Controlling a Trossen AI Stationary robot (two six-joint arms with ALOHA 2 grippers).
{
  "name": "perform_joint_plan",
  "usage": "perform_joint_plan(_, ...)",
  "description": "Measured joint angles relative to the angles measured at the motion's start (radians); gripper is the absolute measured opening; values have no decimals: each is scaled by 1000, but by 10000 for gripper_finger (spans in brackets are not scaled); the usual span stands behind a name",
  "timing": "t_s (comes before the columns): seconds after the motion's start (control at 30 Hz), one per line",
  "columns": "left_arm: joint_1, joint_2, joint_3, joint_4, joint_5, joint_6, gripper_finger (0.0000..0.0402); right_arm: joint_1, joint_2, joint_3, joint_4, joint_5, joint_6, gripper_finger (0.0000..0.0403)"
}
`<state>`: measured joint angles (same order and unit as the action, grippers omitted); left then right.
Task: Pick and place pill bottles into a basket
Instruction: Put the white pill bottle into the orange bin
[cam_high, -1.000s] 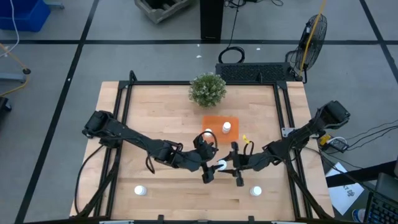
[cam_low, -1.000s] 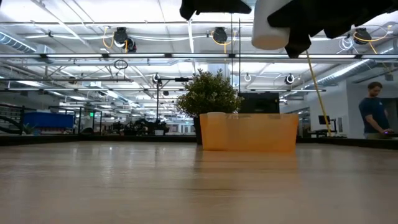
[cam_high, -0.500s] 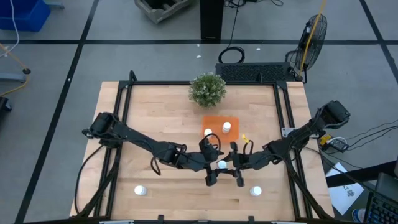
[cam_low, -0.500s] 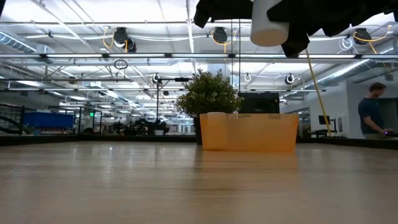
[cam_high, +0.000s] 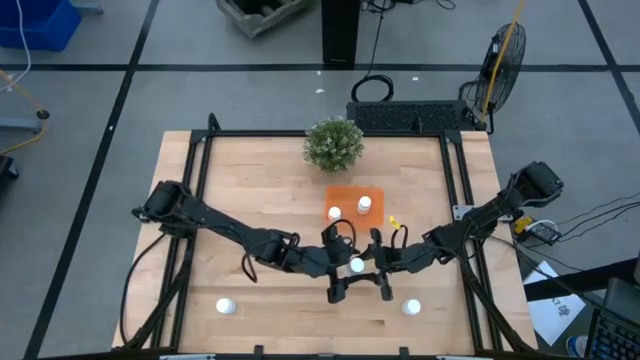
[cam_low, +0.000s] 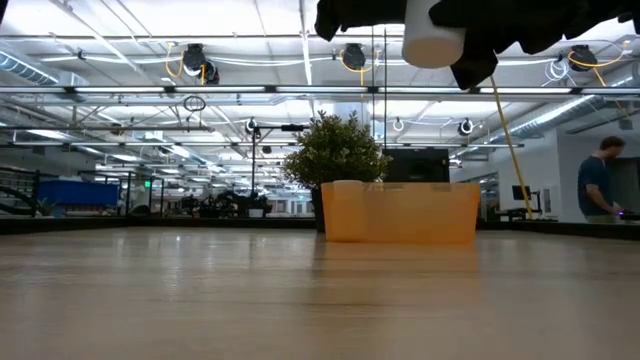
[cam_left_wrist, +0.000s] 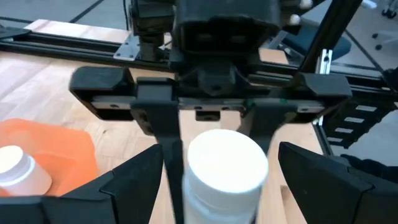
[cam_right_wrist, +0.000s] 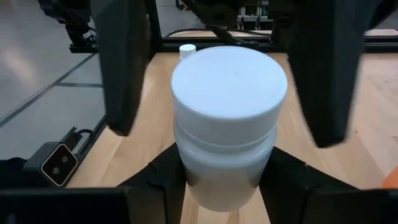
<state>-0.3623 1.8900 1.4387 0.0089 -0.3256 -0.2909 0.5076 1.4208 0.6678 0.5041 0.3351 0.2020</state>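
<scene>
A white pill bottle (cam_high: 357, 265) with a round cap is in the air over the table's middle, just near of the orange basket (cam_high: 376, 192). My right gripper (cam_high: 366, 265) is shut on it. My left gripper (cam_high: 347, 265) faces it from the left. It is open, with its fingers (cam_left_wrist: 134, 186) standing wide on either side of the bottle (cam_left_wrist: 227, 168) without touching it. Two bottles (cam_high: 334, 212) (cam_high: 365, 203) stand in the basket. Two more stand on the table, at the near left (cam_high: 226, 306) and the near right (cam_high: 411, 307). My right gripper pinches the bottle's body below the cap (cam_right_wrist: 186, 168) between its two fingers (cam_right_wrist: 163, 177). The fingers come level from the table's right side. The bottle stands upright, cap up, lifted well clear of the table (cam_low: 432, 35).
A bushy green potted plant (cam_high: 334, 144) stands at the table's far edge, behind the basket (cam_low: 400, 212). Black frame rails run along the table's left and right sides. A person (cam_low: 600, 180) stands in the room beyond the table.
My left gripper has moved toward the table's right, up to the bottle that my right gripper holds, and now stands around it. The bottle has risen slightly.
</scene>
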Motion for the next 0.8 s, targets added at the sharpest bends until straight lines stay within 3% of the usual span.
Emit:
perform_joint_plan(0.37,15,7,0,-20,-9,-25,317,0,0,0,9,-25,5,152)
perform_joint_plan(0.5,15,7,0,-14,-9,-22,275,0,0,0,8,-22,7,154)
perform_joint_plan(0.73,13,7,0,9,-10,34,164,-1,0,0,7,-21,19,159)
perform_joint_plan(0.8,9,7,0,26,-30,95,163,-1,-1,0,-1,-16,25,175)
